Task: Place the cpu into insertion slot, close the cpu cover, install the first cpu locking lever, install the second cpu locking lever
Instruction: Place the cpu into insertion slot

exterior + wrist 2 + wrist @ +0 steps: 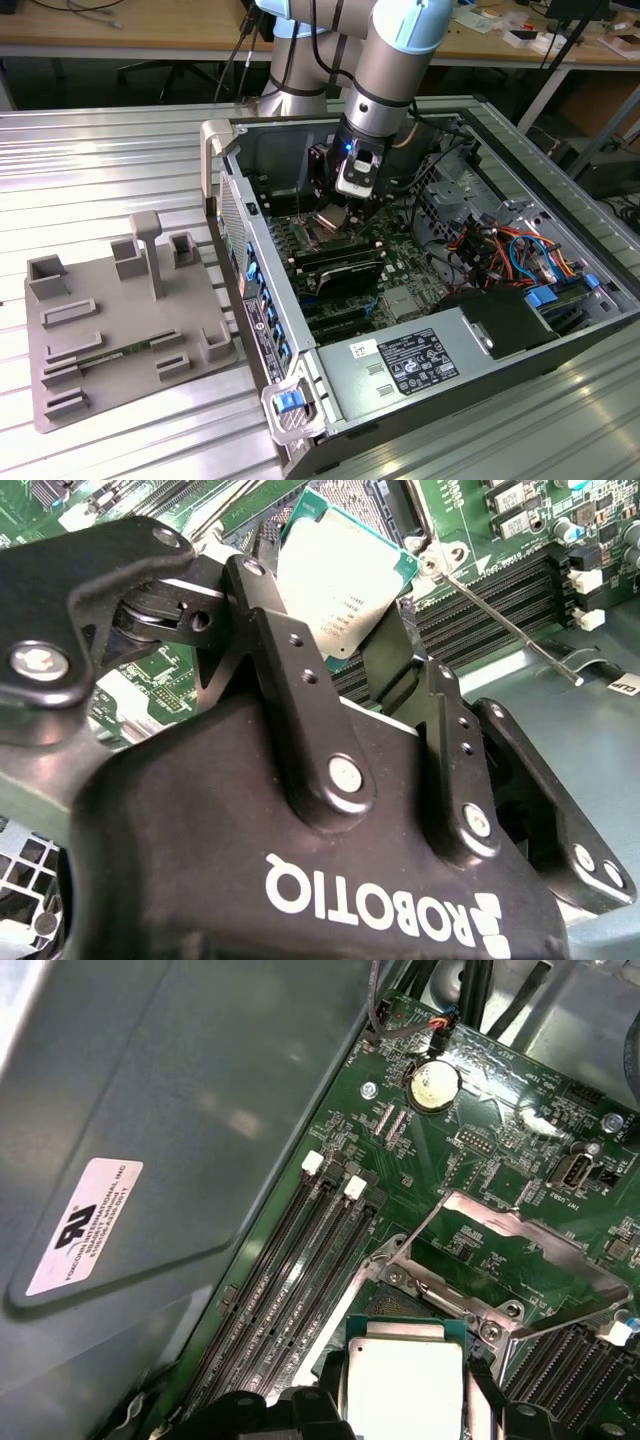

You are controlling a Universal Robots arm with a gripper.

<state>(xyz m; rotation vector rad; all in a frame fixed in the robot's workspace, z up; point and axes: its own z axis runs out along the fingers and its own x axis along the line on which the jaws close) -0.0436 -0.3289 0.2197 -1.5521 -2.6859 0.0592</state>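
**A:** Start with the exterior view. What holds what?

**B:** The open computer case lies on a ribbed metal table. Inside it, the arm reaches down, and the gripper has the cpu pinched between its fingers. A labelled power supply and orange and blue cables also sit in the case, well apart from the cpu. Outside the case, a grey holder tray carries a thin green strip.

**A:** And the socket?

**B:** It's hard to make out under the gripper.

**A:** Second wrist view?

**B:** Black fingers clamp the tilted cpu by two opposite edges. Just beyond the cpu, the insertion slot is cut off at the view's edge. A thin locking lever sticks out near the cpu.

**A:** First wrist view?

**B:** The gripped cpu hangs just beside the insertion slot and partly hides it. Whether they touch, I cannot tell. The cpu cover stands open beyond the cpu, and RAM slots run alongside.
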